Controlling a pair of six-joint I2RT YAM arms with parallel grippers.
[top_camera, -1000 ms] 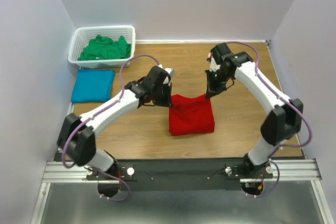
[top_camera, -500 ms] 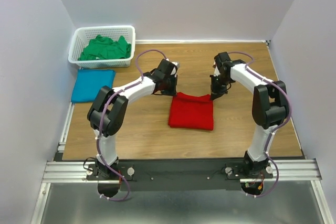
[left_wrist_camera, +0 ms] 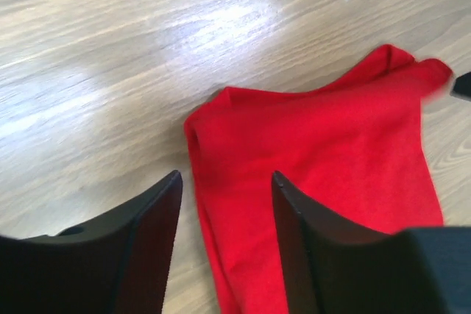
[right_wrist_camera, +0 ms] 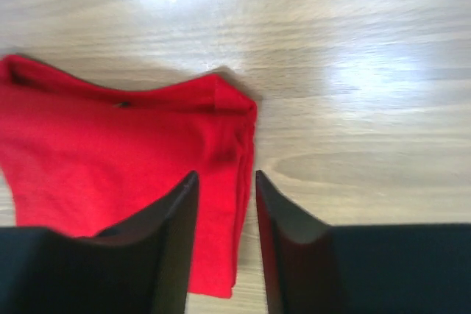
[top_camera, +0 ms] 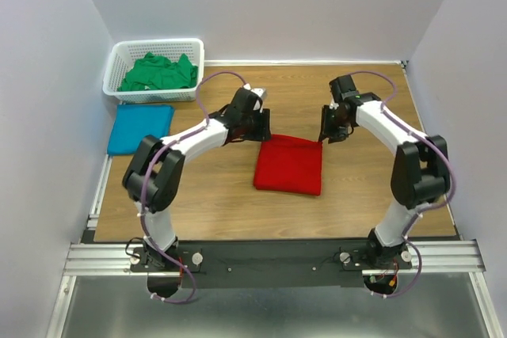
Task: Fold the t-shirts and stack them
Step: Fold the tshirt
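Note:
A folded bright red t-shirt lies flat in the middle of the table. My left gripper hovers open over its far left corner; nothing is between the fingers. My right gripper hovers open over the far right corner, also holding nothing. A teal blue t-shirt lies folded at the table's left edge. A green t-shirt sits crumpled in the white basket.
The white lattice basket stands at the far left corner, just behind the teal shirt. Walls close the table on the left, back and right. Bare wood surrounds the red shirt.
Both grippers were shut on the red shirt's far corners and held them lifted. They lowered the cloth, opened and let go; the shirt now lies flat.

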